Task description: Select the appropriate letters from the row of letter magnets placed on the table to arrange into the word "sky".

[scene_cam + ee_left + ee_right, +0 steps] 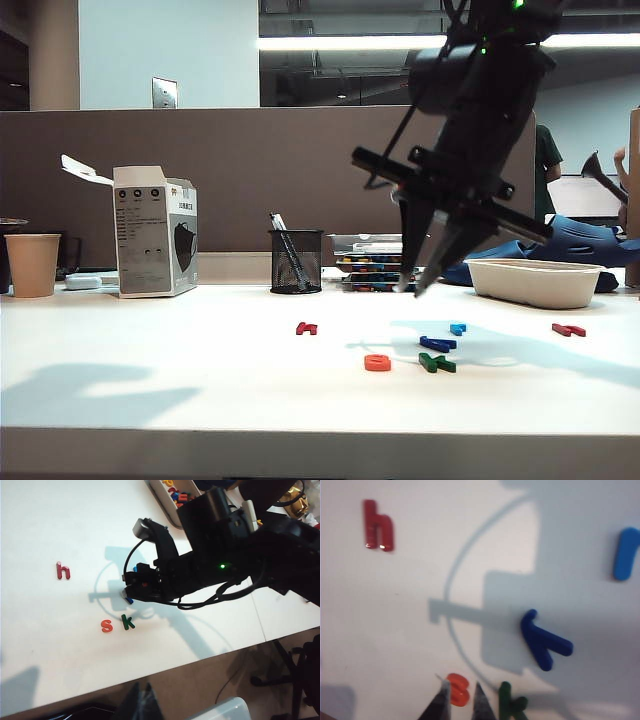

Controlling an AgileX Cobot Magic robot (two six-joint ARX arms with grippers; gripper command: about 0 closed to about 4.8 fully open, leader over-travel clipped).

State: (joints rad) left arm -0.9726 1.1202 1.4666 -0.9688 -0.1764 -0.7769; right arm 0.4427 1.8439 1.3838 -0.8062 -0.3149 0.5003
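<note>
The right end effector (421, 287) is hanging above the counter (150, 370), up and beyond the orange s (377, 362). Its fingers are standing slightly parted and are gripping nothing. The left end effector (142, 702) is showing only as a dark blur at the edge of its own wrist view, on the near side of the orange s, so I cannot tell whether it is spread or pressed together.

The green k (437, 363) is lying just beside the orange s, so two letters of the word are sitting together. The dark blue y (437, 343) is lying askew just beyond them, not in line. The light blue magnet (457, 328) is lying a little further from the orange s than the y is, and the dark red h (306, 328) is sitting well apart on the other side.

The main risk seems to be the crowding. A descent onto the y is likely passing close to the k and could be knocking it away from the orange s. The two blue pieces are lying close together, so the wrong one could be getting picked. The narrow finger gap may also be riding over so flat a piece, sliding it across the smooth counter.
</note>
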